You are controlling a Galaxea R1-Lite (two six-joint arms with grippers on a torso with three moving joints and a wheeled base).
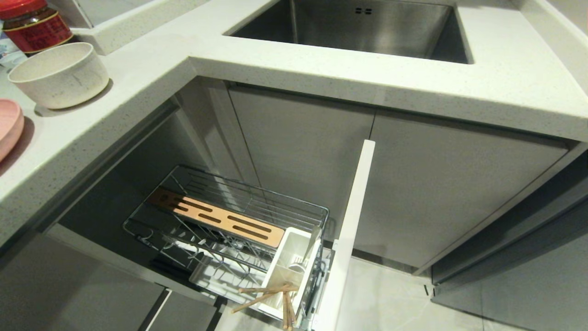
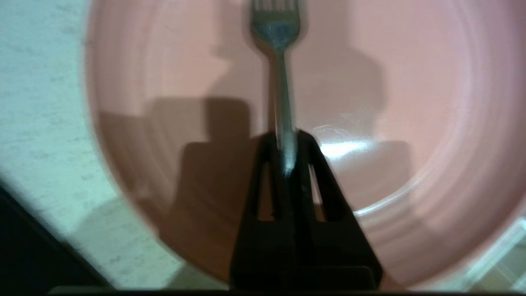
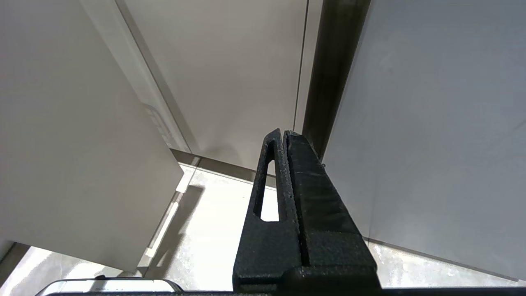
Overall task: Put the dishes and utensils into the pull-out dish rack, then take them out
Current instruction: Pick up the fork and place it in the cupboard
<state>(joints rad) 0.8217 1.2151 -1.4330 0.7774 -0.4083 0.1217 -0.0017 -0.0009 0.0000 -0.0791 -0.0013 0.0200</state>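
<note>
In the left wrist view my left gripper (image 2: 286,137) is shut on the handle of the silver fork (image 2: 279,74), whose tines point away over the pink plate (image 2: 411,123). The plate's edge (image 1: 9,126) shows at the far left of the counter in the head view, beside the off-white bowl (image 1: 59,73). The pull-out dish rack (image 1: 229,230) stands open below, with the wooden chopsticks (image 1: 271,296) leaning in its white utensil holder (image 1: 289,271). My right gripper (image 3: 284,133) is shut and empty, hanging by the cabinet fronts. Neither arm shows in the head view.
A red-lidded jar (image 1: 34,25) stands behind the bowl. The steel sink (image 1: 358,27) is set in the speckled counter (image 1: 505,82). The rack's white cabinet front (image 1: 349,230) juts out over the floor. Grey cabinet doors (image 3: 431,123) flank the right gripper.
</note>
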